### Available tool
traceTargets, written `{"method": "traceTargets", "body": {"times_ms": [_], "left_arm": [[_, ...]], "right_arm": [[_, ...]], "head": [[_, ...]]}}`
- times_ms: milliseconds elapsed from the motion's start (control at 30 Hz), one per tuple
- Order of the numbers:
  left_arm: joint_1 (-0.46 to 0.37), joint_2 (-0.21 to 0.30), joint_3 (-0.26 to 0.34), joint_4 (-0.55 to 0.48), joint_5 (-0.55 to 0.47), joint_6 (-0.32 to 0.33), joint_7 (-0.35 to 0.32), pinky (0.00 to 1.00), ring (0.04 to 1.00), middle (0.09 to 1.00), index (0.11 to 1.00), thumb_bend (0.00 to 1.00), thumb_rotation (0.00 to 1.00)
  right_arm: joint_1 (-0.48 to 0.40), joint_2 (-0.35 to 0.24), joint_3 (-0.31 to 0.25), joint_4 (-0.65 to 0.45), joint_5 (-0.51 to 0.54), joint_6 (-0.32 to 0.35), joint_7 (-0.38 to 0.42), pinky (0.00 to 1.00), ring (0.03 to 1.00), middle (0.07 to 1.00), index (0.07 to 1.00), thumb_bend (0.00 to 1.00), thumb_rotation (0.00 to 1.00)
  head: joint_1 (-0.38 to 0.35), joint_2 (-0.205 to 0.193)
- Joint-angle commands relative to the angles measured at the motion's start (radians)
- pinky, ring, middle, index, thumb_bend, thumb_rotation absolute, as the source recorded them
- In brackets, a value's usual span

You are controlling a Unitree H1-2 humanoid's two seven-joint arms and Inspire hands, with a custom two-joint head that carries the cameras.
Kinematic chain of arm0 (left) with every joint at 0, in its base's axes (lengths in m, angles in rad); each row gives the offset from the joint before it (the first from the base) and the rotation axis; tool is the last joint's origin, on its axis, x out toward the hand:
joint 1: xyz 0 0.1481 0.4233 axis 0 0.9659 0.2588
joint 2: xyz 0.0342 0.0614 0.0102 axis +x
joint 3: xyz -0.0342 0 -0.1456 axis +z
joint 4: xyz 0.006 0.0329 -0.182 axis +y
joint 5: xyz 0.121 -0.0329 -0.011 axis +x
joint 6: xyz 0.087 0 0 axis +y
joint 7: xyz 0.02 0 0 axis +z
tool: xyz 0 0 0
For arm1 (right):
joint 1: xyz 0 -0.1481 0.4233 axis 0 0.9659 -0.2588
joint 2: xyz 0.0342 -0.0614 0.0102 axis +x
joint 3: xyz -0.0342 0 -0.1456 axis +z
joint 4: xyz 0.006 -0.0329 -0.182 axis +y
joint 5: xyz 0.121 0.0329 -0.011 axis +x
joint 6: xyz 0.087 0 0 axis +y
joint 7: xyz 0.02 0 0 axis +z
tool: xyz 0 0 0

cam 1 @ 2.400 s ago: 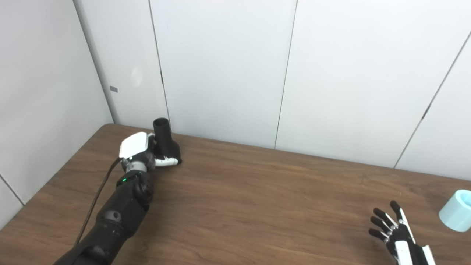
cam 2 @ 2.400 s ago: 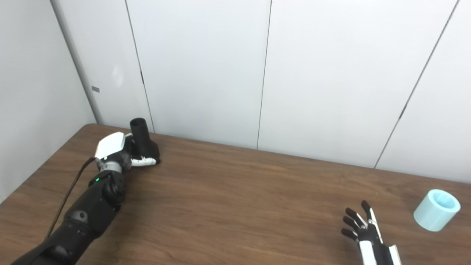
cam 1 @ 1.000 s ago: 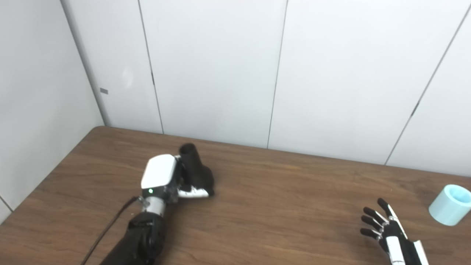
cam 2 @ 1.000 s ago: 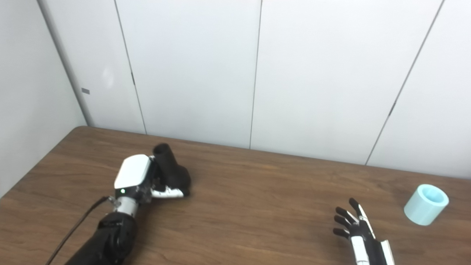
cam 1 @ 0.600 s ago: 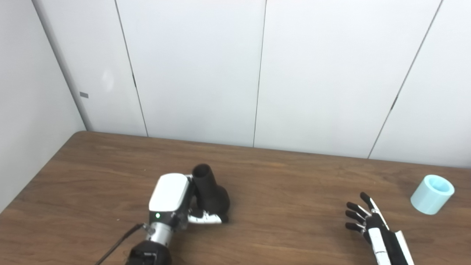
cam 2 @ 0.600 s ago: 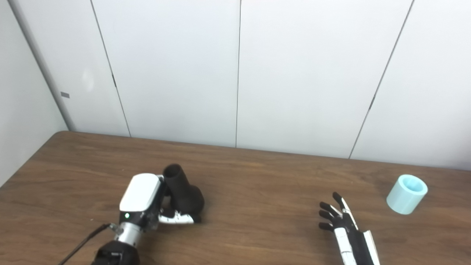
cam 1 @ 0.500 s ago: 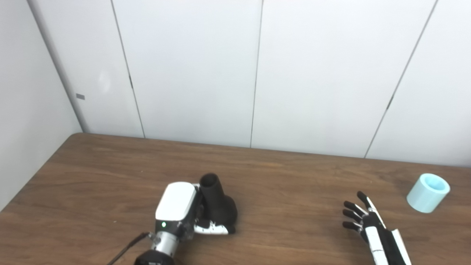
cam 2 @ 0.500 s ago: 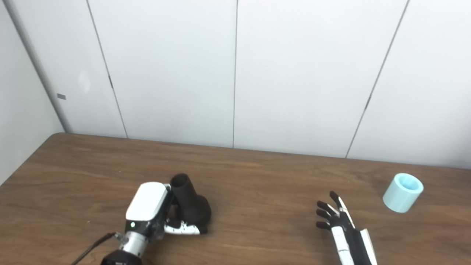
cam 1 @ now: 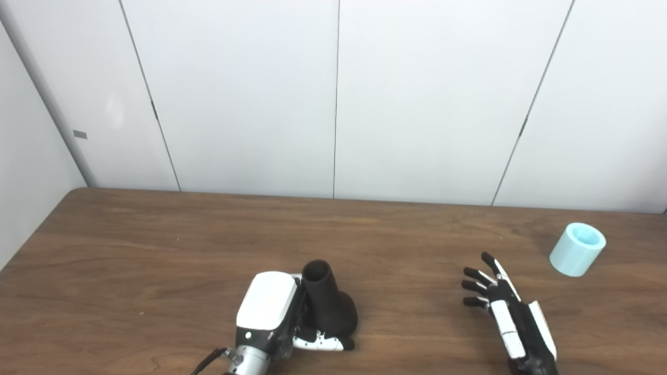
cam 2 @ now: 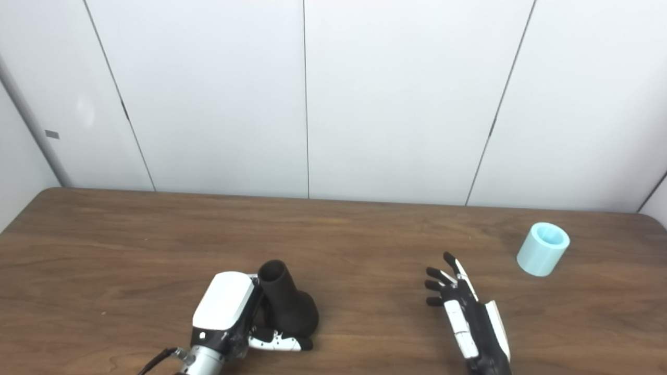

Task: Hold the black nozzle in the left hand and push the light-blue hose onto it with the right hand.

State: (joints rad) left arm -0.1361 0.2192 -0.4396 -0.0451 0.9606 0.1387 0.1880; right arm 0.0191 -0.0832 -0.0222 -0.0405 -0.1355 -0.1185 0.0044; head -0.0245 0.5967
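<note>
**Nozzle gripped at lower left, hose standing alone at far right**

At the lower left of centre in the frame, the left hand [cam 1: 271, 317] comes up from the bottom edge, its white back plate facing up with a small green light near the wrist. Its fingers [cam 1: 320, 342] are wrapped round the wide base of the black nozzle [cam 1: 328, 307], so the hand is closed on it. The nozzle stands roughly upright, leaning a little toward the upper left, with its narrow open mouth at the top. Whether its base rests on the wooden table [cam 1: 156, 250] cannot be told, as the hand covers the lower edge.

Across a bare stretch of brown tabletop, at the lower right of the frame, the right hand [cam 1: 513, 317] also enters from the bottom edge. It is spread flat with its fingers [cam 1: 475, 286] splayed apart and pointing toward the upper left, and it holds nothing. It sits just over the table surface; contact with the wood cannot be made out.

Further right and a little higher, near the right edge of the frame, the light-blue hose [cam 1: 577, 256] shows as a short, thick-walled tube standing on end, tilted slightly, its open top visible. It is well apart from the right hand and far from the nozzle.

White wall panels [cam 1: 333, 94] with thin vertical seams fill the upper half of the frame behind the table.
</note>
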Motion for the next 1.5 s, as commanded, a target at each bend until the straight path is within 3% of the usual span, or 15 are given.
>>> {"method": "traceTargets", "body": {"times_ms": [0,267,467,500,567,633,867,1067,1233,1467], "left_arm": [[0.006,-0.015,-0.019,0.0,0.013,-0.028,0.0,0.37,0.45,0.415,0.527,0.52,0.0],[0.004,0.0,-0.032,0.021,0.03,-0.058,-0.023,0.37,0.456,0.426,0.531,0.52,0.0],[-0.002,0.007,-0.036,0.011,0.041,-0.051,-0.06,0.36,0.442,0.419,0.528,0.52,0.0],[-0.004,0.01,-0.039,0.01,0.041,-0.053,-0.069,0.35,0.443,0.418,0.528,0.52,0.0],[-0.008,0.016,-0.044,0.011,0.046,-0.059,-0.081,0.35,0.442,0.417,0.527,0.52,0.0],[-0.012,0.021,-0.046,0.014,0.047,-0.068,-0.084,0.36,0.444,0.417,0.527,0.52,0.0],[-0.023,0.04,-0.033,0.011,0.029,-0.08,-0.131,0.35,0.431,0.416,0.528,0.52,0.0],[-0.023,0.069,-0.018,0.007,0.019,-0.09,-0.161,0.35,0.424,0.42,0.529,0.52,0.0],[-0.027,0.087,-0.006,0.012,0.007,-0.106,-0.173,0.34,0.424,0.42,0.527,0.52,0.0],[-0.031,0.095,0.003,0.033,-0.008,-0.132,-0.163,0.34,0.417,0.417,0.525,0.52,0.0]], "right_arm": [[0.073,0.048,0.028,0.053,0.006,0.018,-0.011,0.66,0.78,0.825,0.947,0.51,1.0],[0.075,0.053,0.027,0.03,0.024,0.041,-0.004,0.67,0.792,0.831,0.952,0.52,1.0],[0.071,0.043,0.017,-0.05,0.07,0.096,0.016,0.7,0.816,0.848,0.943,0.46,0.98],[0.066,0.035,0.015,-0.075,0.075,0.108,0.02,0.72,0.819,0.852,0.943,0.47,0.94],[0.045,0.021,0.006,-0.121,0.052,0.132,0.002,0.68,0.794,0.832,0.914,0.48,0.74],[0.028,0.004,0.0,-0.161,0.03,0.166,-0.004,0.66,0.783,0.819,0.898,0.5,0.64],[-0.067,-0.104,-0.034,-0.29,-0.095,0.266,-0.004,0.72,0.77,0.793,0.843,0.48,0.28],[-0.143,-0.204,-0.064,-0.314,-0.141,0.321,0.012,0.66,0.773,0.803,0.827,0.56,0.16],[-0.202,-0.297,-0.078,-0.293,-0.188,0.342,0.037,0.61,0.758,0.809,0.827,0.63,0.15],[-0.278,-0.492,-0.006,-0.245,-0.42,0.364,0.11,0.72,0.802,0.827,0.84,0.71,0.22]], "head": [[-0.004,0.002],[-0.028,0.018],[-0.051,0.031],[-0.052,0.032],[-0.064,0.036],[-0.073,0.039],[-0.126,0.057],[-0.213,0.059],[-0.276,0.055],[-0.34,0.049]]}}
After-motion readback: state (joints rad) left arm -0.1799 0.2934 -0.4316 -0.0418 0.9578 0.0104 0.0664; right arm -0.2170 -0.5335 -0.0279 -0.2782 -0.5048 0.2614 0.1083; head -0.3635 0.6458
